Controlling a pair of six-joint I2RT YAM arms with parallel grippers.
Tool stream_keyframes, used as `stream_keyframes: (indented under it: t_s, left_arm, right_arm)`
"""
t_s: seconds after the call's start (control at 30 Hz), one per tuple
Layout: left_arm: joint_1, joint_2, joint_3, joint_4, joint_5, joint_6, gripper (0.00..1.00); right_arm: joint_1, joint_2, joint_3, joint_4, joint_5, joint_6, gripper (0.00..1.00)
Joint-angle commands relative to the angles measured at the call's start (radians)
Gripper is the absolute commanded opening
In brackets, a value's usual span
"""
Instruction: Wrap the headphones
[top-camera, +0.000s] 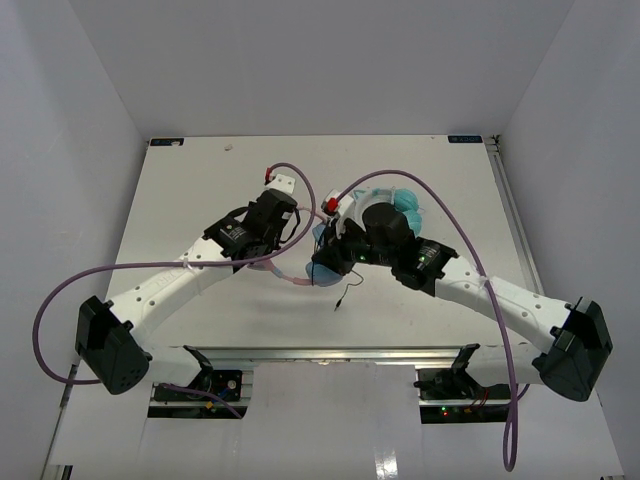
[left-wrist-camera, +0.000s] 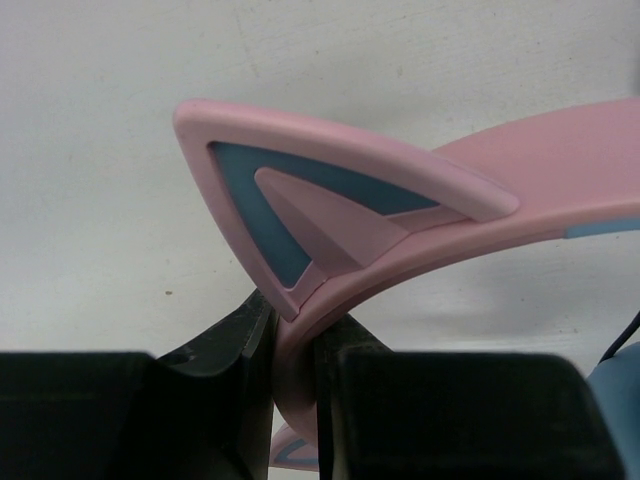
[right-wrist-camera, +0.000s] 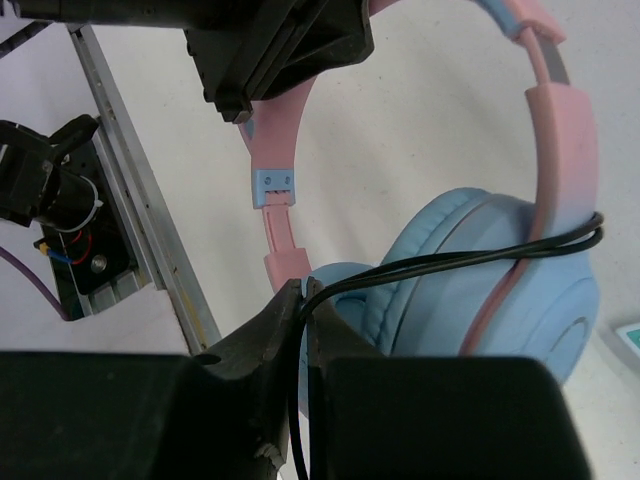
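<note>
The headphones (right-wrist-camera: 560, 130) have a pink headband with a cat ear (left-wrist-camera: 300, 190) and light-blue ear cups (right-wrist-camera: 480, 290). They sit mid-table between my arms, mostly hidden under them in the top view, where both cups show in part. My left gripper (left-wrist-camera: 297, 350) is shut on the pink headband just below the cat ear. My right gripper (right-wrist-camera: 307, 295) is shut on the thin black cable (right-wrist-camera: 450, 262), which runs across the near ear cup and around the band. A loose cable end (top-camera: 345, 293) hangs in the air below the right gripper (top-camera: 322, 265).
The white table (top-camera: 200, 190) has a metal rail (top-camera: 330, 352) along its near edge, also in the right wrist view (right-wrist-camera: 140, 200). White walls close in the left, back and right sides. Purple arm hoses (top-camera: 450, 215) arc above the table.
</note>
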Motion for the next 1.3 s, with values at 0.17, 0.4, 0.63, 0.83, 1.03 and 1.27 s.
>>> stream_keyframes:
  t_s: [0.17, 0.4, 0.63, 0.83, 1.03, 1.27]
  left_arm:
    - [0.014, -0.058, 0.087, 0.012, 0.022, -0.192, 0.00]
    - [0.017, -0.080, 0.131, -0.001, 0.071, -0.242, 0.00]
    - [0.017, -0.130, 0.145, -0.020, 0.091, -0.268, 0.00]
    - [0.017, -0.151, 0.145, -0.023, 0.104, -0.285, 0.00]
    - [0.017, -0.168, 0.154, -0.035, 0.105, -0.298, 0.00]
    - [0.016, -0.205, 0.139, -0.037, 0.148, -0.328, 0.00]
  right_arm:
    - [0.117, -0.116, -0.124, 0.234, 0.070, 0.090, 0.12]
    - [0.236, -0.153, -0.240, 0.311, 0.220, 0.100, 0.10]
    - [0.277, -0.149, -0.374, 0.406, 0.382, 0.086, 0.08]
    - [0.318, -0.112, -0.413, 0.471, 0.463, 0.056, 0.08]
    - [0.339, -0.097, -0.483, 0.572, 0.519, 0.056, 0.08]
    - [0.348, -0.091, -0.567, 0.715, 0.567, 0.034, 0.11]
